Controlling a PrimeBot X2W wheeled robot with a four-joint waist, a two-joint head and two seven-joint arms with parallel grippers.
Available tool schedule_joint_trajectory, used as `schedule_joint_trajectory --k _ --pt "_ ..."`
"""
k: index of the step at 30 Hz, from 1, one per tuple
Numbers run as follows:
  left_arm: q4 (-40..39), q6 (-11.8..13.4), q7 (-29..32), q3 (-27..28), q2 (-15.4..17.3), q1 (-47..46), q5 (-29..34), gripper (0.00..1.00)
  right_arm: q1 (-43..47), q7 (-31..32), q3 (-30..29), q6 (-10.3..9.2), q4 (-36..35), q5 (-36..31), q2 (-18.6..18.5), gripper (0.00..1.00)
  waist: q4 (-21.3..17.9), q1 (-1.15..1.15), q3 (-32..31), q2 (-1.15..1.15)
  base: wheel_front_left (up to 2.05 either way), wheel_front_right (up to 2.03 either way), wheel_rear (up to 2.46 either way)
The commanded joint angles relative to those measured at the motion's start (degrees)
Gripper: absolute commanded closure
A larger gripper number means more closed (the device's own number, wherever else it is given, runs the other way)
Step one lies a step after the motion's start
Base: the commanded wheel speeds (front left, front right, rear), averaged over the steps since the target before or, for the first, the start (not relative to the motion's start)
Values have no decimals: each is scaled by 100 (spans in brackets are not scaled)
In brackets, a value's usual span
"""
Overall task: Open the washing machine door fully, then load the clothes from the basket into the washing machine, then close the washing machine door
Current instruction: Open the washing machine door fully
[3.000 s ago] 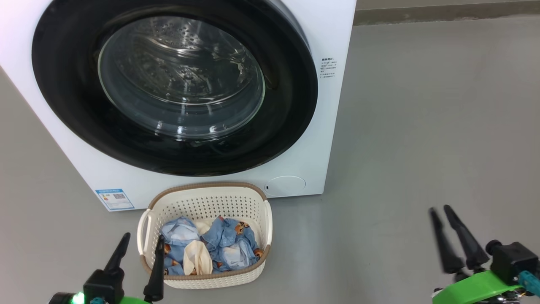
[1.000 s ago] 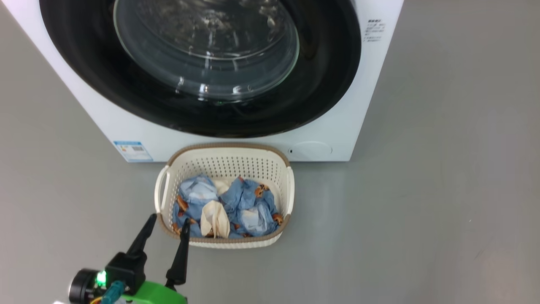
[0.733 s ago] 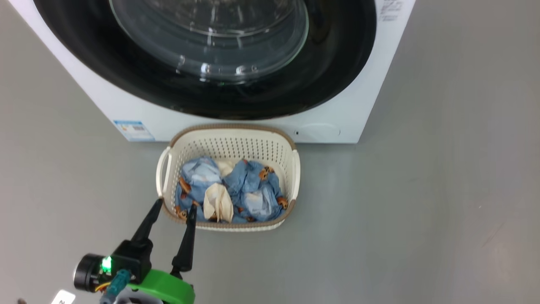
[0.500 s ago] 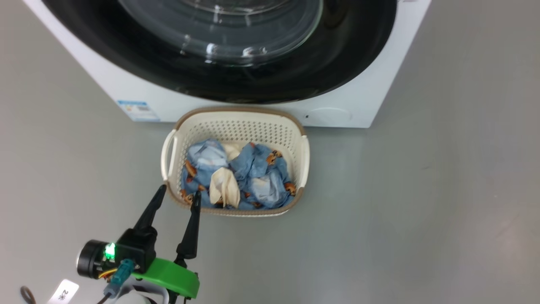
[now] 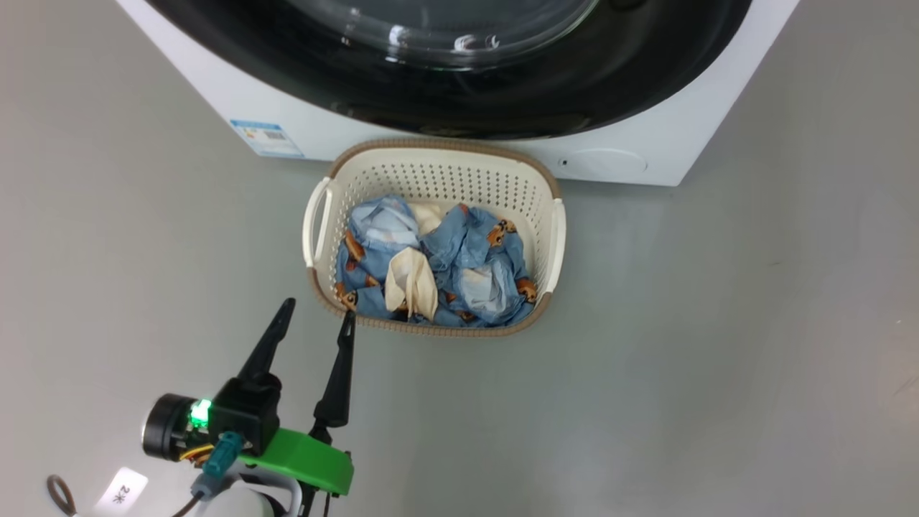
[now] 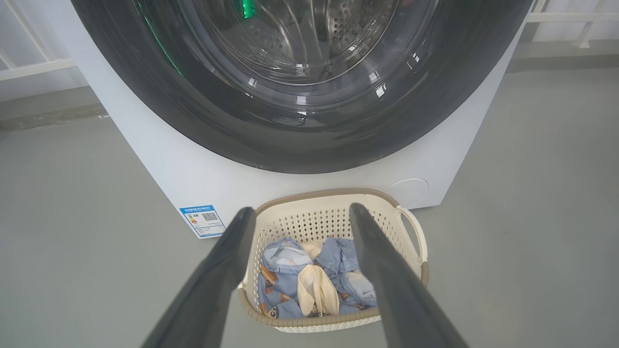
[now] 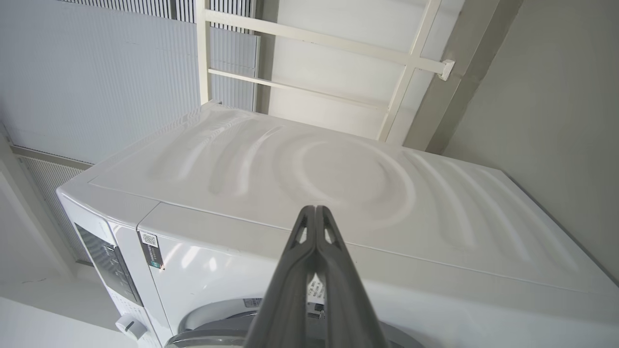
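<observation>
Looks further down than a moment ago: less of the shut washing machine door (image 5: 502,108) in the head view, with the basket (image 5: 535,316) of clothes (image 5: 459,266) just before the washing machine (image 5: 237,100). Holds the left gripper (image 5: 319,309) spread wide, low, tips at the basket's near left corner. From the right wrist view, right gripper (image 7: 314,209) pressed closed and empty, pointing at the machine's white top.

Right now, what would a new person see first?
A huge round glossy black washing machine door with a clear glass centre looms at the top, shut. Below it on the grey floor sits a cream perforated plastic basket of light blue bear-print clothes, the open left tool pointing at it.
</observation>
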Motion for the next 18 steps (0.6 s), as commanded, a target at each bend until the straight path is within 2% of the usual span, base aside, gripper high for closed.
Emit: schedule_joint_trajectory --k 1,18 --pt "-161 43 -37 152 77 -147 -54 0 -82 62 90 9 -184 -68 -161 100 65 0 82 0 0 0 0" --pt "-248 311 -37 -131 77 -314 -147 0 -865 524 666 9 -459 -211 215 100 222 0 407 0 0 0 0"
